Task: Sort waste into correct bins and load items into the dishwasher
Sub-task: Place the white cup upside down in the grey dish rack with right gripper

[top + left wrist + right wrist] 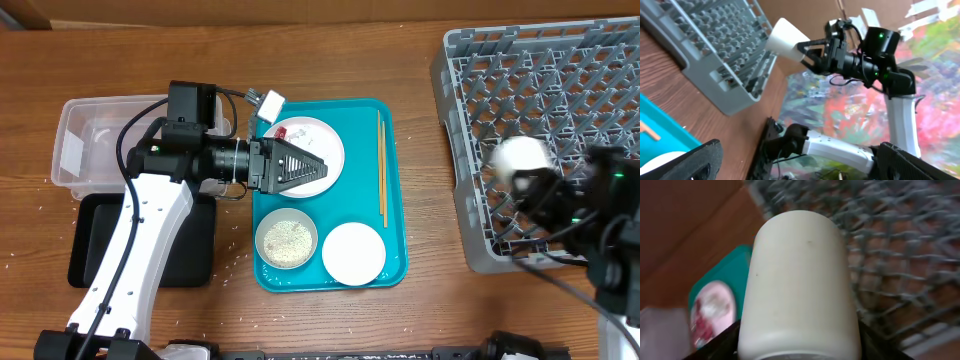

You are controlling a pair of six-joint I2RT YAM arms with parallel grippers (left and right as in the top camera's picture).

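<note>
Above the grey plastic lattice dish rack (560, 80), the right claw (528, 172) clasped a small smooth white cup (520, 155) around its sides, seemingly light, rigid, slippery and breakable, while the left claw (318, 165) gaped empty.

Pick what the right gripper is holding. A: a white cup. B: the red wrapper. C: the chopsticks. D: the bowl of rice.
A: the right gripper is shut on the white cup over the grey dish rack; the chopsticks lie on the teal tray.
</note>
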